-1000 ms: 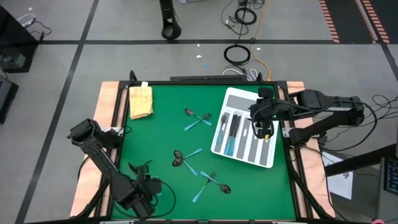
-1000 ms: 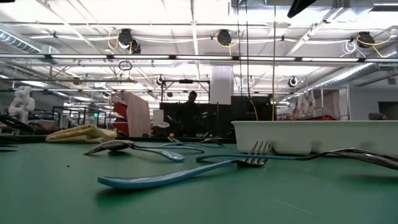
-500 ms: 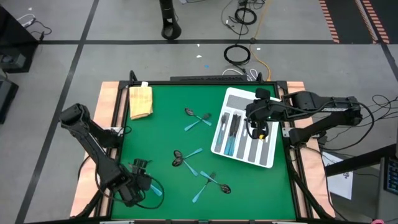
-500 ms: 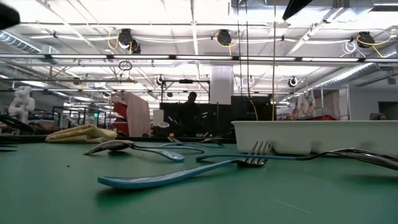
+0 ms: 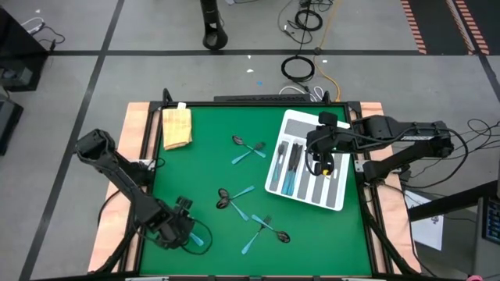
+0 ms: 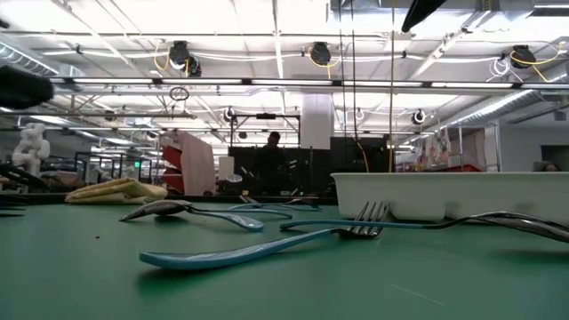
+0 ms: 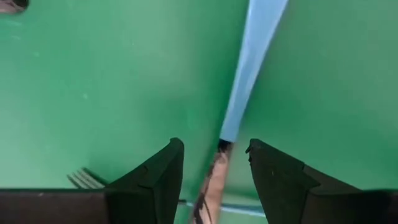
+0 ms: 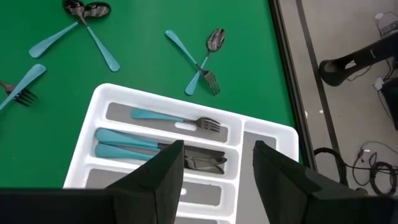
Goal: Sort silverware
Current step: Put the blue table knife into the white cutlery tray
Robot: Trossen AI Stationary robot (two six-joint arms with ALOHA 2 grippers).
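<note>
Light-blue-handled silverware lies in crossed pairs on the green mat: one pair (image 5: 248,148), another (image 5: 234,199), a third (image 5: 266,228). A further piece (image 5: 196,239) lies near the near-left corner. My left gripper (image 5: 181,224) hovers there, open. In the left wrist view its fingers (image 7: 214,149) stand on either side of that piece (image 7: 245,74), where handle meets dark head, without touching it. A fork (image 7: 84,179) lies beside it. My right gripper (image 5: 320,160) is open above the white tray (image 5: 306,187). The tray (image 8: 261,134) holds a fork (image 8: 180,121) and knives (image 8: 155,146).
A tan folded cloth (image 5: 176,126) sits at the far-left corner of the mat. The tray takes up the right side. In the low view a fork (image 6: 267,249) and spoons (image 6: 191,212) lie in front of the tray (image 6: 444,196). Cables lie on the floor beyond the table.
My left gripper has moved a little away from the table's near edge, toward the blue piece, and that arm's elbow has swung out to the left. My right gripper has drifted slightly toward the table's left above the tray. The silverware has stayed put.
</note>
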